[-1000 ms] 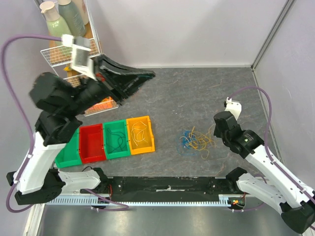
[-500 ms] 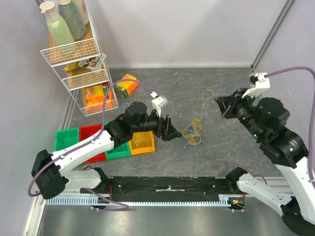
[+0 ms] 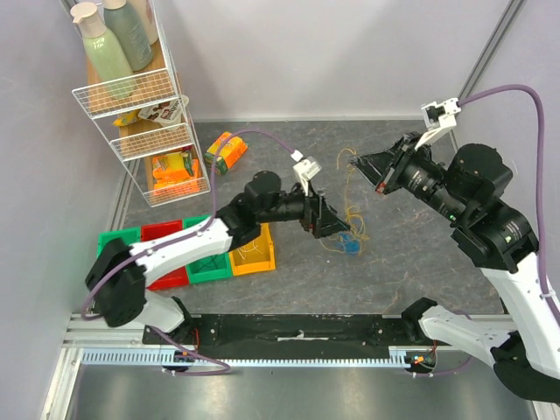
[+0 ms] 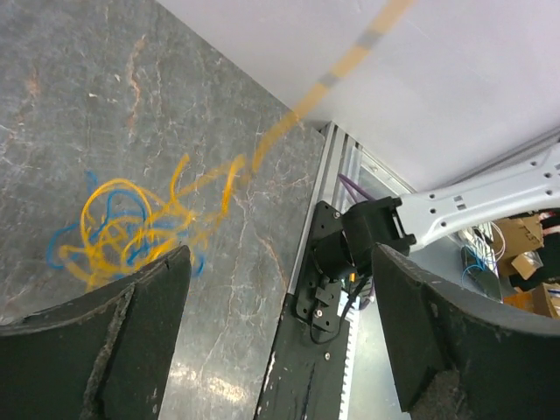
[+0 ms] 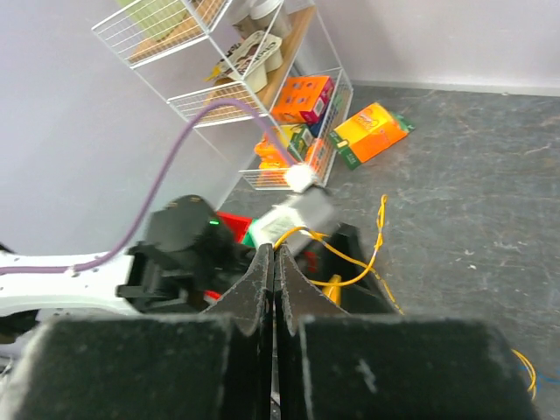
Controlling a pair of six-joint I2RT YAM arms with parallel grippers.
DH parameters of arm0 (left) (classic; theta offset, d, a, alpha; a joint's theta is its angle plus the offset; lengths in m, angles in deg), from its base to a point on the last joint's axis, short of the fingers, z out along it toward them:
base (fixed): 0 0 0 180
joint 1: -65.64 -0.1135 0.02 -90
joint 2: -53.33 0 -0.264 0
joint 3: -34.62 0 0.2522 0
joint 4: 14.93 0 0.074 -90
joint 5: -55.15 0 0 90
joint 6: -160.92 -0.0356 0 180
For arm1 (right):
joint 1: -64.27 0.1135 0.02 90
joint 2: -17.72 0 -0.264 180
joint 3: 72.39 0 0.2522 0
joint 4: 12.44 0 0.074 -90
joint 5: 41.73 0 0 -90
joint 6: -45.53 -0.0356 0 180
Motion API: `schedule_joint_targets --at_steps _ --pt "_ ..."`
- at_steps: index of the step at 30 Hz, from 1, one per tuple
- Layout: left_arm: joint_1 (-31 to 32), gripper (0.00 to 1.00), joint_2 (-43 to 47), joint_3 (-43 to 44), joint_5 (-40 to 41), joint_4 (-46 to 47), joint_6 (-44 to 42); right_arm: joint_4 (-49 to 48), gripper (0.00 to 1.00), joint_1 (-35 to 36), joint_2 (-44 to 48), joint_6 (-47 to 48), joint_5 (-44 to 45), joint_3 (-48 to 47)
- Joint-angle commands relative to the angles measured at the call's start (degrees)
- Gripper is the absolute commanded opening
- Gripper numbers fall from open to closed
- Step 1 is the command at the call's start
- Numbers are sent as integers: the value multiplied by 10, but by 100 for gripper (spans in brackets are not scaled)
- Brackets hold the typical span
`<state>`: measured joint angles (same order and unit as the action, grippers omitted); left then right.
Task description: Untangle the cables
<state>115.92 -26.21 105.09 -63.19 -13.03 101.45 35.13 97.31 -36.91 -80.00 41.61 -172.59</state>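
Left gripper (image 3: 336, 229) is standing wide open and gripping nothing. Its fingers (image 4: 131, 332) are hovering well above the cables (image 3: 346, 238), a loose yellow-and-blue bunch lying on the grey table (image 3: 420, 262) near the middle. Right gripper (image 3: 355, 161) is pinching shut on a yellow cable (image 5: 382, 227) and hanging high over the table, just right of its middle. That strand is running from its tip down toward the bunch, and is showing as a blurred streak in the left wrist view. Whether its lower end is free of the bunch, cannot tell. A row of coloured bins (image 3: 254, 269) is sitting left of the bunch, partly under the left arm, with thin loops lying in the yellow one. Farther left, a wire shelf (image 3: 166, 83) is standing in the corner, and an orange carton (image 3: 226, 150) is lying on the table just beside it.
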Motion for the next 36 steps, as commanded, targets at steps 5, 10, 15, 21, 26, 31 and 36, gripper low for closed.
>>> schedule_joint_targets --at_steps 5,10,15,21,26,31,36 --pt "12 70 -179 63 19 63 36 -47 0 -2 -34 -35 -69 -119" --pt "11 59 -207 -21 53 112 69 -16 0 -2 -66 -6 -42 -261" --pt "11 60 -185 -90 59 143 67 -8 0 -2 -87 25 2 -355" --pt "10 62 -159 -127 76 126 39 -20 0 -2 -118 59 41 -456" --pt "8 65 -136 -129 56 126 35 -49 0 -2 -116 76 45 -451" --pt "8 78 -29 -119 10 107 3 -51 0 -2 -61 88 59 -292" --pt "8 78 116 -106 -7 39 -62 -35 0 -2 -15 100 37 -141"
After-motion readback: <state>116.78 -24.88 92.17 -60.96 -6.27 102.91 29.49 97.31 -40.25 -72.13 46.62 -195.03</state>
